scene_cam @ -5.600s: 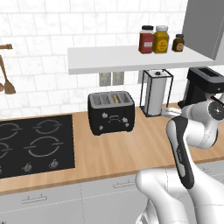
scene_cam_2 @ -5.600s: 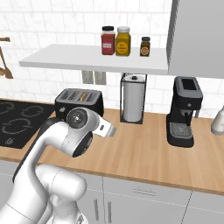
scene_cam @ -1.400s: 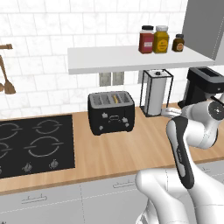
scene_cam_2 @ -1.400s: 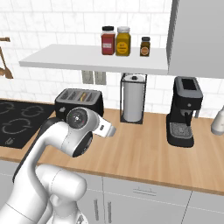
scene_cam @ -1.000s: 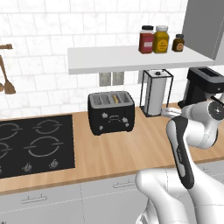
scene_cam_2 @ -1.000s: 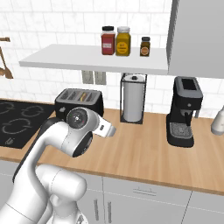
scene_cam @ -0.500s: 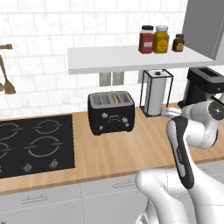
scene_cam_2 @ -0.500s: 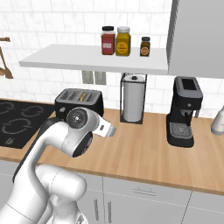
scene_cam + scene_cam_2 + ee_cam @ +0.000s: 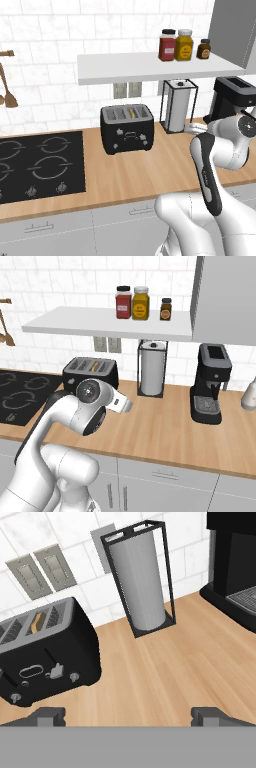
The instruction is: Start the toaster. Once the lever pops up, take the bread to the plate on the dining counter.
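Observation:
The black toaster [image 9: 127, 129] stands on the wood counter against the tiled wall, also seen at its left-hand side in the right base view [image 9: 90, 373]. A tan slice of bread [image 9: 131, 113] sits down in one of its slots, its top edge visible in the hand view [image 9: 37, 623]. The front lever [image 9: 56, 671] and small knobs face me. My gripper [image 9: 129, 716] is open and empty, hovering above the counter to the right of the toaster [image 9: 45, 652], well apart from it. The plate and the dining counter are out of view.
A paper towel roll in a black wire holder [image 9: 177, 106] stands right of the toaster, then a black coffee machine [image 9: 212, 383]. A black stovetop [image 9: 37, 165] lies to the left. A shelf [image 9: 150, 66] with three jars hangs above the toaster.

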Tool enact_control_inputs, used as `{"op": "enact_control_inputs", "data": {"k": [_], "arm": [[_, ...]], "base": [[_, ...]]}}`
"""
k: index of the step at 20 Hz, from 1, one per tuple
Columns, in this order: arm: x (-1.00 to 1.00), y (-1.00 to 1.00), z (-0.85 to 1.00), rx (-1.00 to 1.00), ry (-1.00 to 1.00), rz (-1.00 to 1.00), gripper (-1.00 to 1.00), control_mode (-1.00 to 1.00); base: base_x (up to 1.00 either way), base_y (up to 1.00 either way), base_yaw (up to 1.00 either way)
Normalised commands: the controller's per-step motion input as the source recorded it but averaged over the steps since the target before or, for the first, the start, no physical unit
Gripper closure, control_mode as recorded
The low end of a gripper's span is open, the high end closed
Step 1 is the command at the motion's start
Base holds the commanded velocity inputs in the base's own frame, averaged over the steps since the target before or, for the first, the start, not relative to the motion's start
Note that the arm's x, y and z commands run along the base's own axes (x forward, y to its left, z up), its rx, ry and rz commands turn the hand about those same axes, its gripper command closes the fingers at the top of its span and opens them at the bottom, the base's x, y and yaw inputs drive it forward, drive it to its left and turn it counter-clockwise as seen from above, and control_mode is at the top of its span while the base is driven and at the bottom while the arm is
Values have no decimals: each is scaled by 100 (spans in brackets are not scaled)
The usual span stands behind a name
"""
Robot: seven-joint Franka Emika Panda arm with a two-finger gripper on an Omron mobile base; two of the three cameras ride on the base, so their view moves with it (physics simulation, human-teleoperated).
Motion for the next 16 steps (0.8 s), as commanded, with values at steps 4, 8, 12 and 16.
{"op": "enact_control_inputs", "data": {"k": [4, 8, 12, 16], "arm": [[0, 0, 0, 0, 0, 0, -100, -100], [0, 0, 0, 0, 0, 0, -100, -100], [0, 0, 0, 0, 0, 0, -100, -100], [0, 0, 0, 0, 0, 0, -100, -100]], "base": [[0, 0, 0], [0, 0, 0], [0, 0, 0], [0, 0, 0]]}}
